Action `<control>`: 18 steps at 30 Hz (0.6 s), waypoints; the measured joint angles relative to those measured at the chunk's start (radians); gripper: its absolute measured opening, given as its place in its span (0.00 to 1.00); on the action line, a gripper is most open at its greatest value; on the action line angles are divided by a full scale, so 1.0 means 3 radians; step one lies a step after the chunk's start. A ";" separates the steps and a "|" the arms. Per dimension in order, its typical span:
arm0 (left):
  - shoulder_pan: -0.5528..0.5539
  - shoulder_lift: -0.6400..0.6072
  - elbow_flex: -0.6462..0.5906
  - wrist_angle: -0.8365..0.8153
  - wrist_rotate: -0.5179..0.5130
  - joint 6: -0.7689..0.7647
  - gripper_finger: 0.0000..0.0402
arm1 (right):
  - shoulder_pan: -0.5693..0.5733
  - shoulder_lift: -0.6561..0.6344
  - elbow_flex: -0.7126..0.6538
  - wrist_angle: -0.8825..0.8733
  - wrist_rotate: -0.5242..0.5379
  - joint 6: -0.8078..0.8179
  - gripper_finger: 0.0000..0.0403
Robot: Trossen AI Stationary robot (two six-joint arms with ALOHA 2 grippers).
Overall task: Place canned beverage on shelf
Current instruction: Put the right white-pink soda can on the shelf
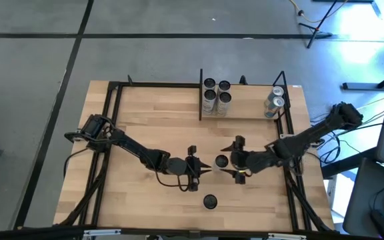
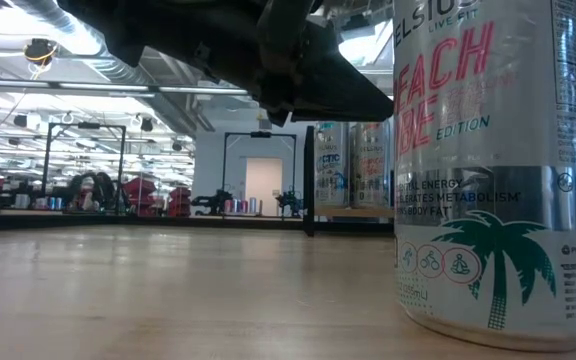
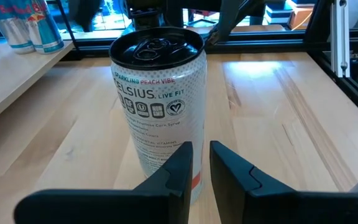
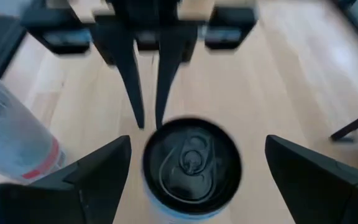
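A silver Celsius can [image 1: 221,161] with a black top stands upright on the tabletop between my two grippers; it also shows in the left wrist view [image 3: 160,106] and the right wrist view [image 4: 191,165]. My left gripper [image 1: 201,167] is shut, and its fingertips [image 3: 201,163] are high beside the can on its left side. My right gripper [image 4: 197,171] is open above the can, one finger on each side of the can's top and apart from it. The shelf [image 1: 249,112], a narrow plank with black posts, stands at the far edge. My left gripper comes level from the table's left, and its shut fingertips [image 3: 182,165] stand at the upper part of the can's side wall [image 3: 166,155]. I cannot tell whether they touch it.
A second Celsius can [image 1: 210,201] stands near the table's front edge and fills the right of the low view [image 2: 498,170]. Several cans stand on the shelf at its left end [image 1: 216,95] and right end [image 1: 275,101]. Black frame rails [image 1: 112,133] run along the table's sides.
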 joint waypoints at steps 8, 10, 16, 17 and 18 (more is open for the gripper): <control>-0.0003 0.0000 0.0000 0.0000 -0.0001 0.0001 0.12 | -0.0148 0.0227 -0.0001 0.0002 -0.0246 0.0087 0.87; -0.0003 0.0000 0.0000 -0.0001 -0.0001 0.0001 0.12 | -0.0148 0.0244 -0.0001 0.0005 -0.0245 0.0087 0.87; -0.0003 0.0000 0.0000 -0.0002 -0.0001 0.0000 0.12 | -0.0145 0.0353 0.0000 -0.0016 -0.0207 0.0093 0.82; -0.0003 0.0000 0.0000 -0.0002 -0.0001 0.0000 0.12 | -0.0145 0.0375 0.0000 -0.0009 -0.0208 0.0094 0.79; -0.0003 -0.0001 0.0000 -0.0002 -0.0001 0.0000 0.12 | -0.0145 0.0387 0.0000 -0.0003 -0.0212 0.0076 0.75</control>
